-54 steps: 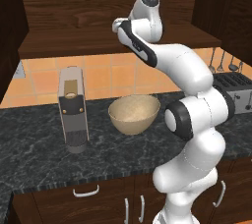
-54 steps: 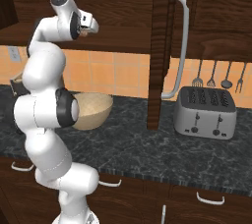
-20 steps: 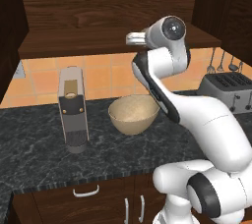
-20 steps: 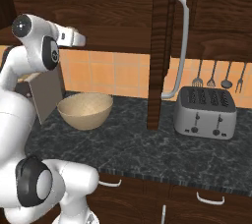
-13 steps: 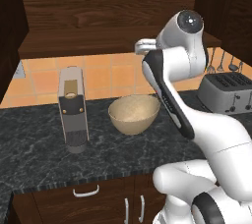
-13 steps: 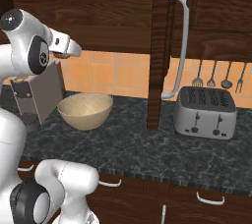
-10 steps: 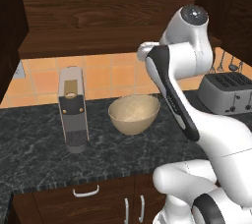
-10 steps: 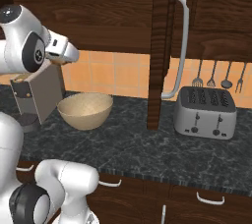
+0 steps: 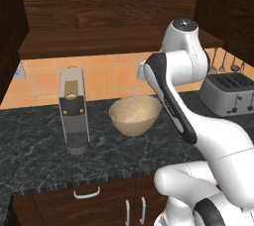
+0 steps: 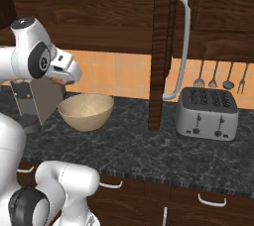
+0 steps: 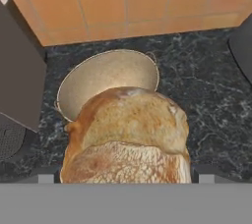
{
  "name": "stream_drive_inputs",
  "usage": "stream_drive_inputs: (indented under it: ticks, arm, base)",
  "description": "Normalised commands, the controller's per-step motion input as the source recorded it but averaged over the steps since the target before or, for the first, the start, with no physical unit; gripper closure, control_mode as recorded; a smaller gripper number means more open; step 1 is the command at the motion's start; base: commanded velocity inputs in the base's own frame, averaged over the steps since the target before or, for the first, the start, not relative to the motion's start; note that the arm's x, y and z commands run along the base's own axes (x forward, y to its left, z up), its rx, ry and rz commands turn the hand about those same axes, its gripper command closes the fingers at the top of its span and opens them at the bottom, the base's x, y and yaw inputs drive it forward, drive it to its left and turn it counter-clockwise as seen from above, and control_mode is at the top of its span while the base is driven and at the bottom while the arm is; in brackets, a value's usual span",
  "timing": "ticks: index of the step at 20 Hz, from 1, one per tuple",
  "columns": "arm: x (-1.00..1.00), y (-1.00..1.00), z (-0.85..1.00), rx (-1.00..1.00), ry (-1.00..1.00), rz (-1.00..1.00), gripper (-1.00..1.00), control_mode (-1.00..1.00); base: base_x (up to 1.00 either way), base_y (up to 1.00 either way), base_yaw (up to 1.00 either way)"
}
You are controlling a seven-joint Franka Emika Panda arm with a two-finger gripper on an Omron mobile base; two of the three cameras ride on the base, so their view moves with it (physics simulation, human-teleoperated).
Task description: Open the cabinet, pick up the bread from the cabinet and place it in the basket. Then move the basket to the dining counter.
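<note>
Granite-top basket (image 11: 106, 78) below pincer-clamped bread (image 11: 129, 137), long axis toward it.

Even, soft rendered light, no glare; dim under the cabinet (image 9: 109, 17); hand view slightly blurred close up.

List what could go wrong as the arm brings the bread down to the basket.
1. In the hand view the bread sits off-centre from the basket, covering its near rim; released here, it could hit the rim and roll onto the black granite counter.
2. The coffee machine stands close beside the basket, so a lowering arm may brush it.
3. The open cabinet door hangs over the counter, which may obstruct lifting the basket later.
</note>
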Motion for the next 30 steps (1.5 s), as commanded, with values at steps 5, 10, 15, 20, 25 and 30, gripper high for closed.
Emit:
stream_drive_inputs:
  ticks: [5,10,15,20,25,30]
  arm:
    - [0.21,-0.03,-0.98,0.02,0.25,0.02,1.0,-1.0]
    - [0.49,0.0,-0.67,0.0,0.19,0.04,1.0,-1.0]
    - [0.64,0.05,-0.75,0.0,0.13,0.09,1.0,-1.0]
    - [0.82,0.28,-0.46,0.0,0.22,0.08,1.0,-1.0]
    - [0.9,0.1,-0.1,0.0,0.2,0.03,1.0,-1.0]
    - [0.83,0.04,-0.35,0.0,0.15,0.01,1.0,-1.0]
  base:
    - [0.0,0.0,0.0]
    - [0.0,0.0,0.0]
    - [0.0,0.0,0.0]
    - [0.0,0.0,0.0]
    - [0.0,0.0,0.0]
    - [0.0,0.0,0.0]
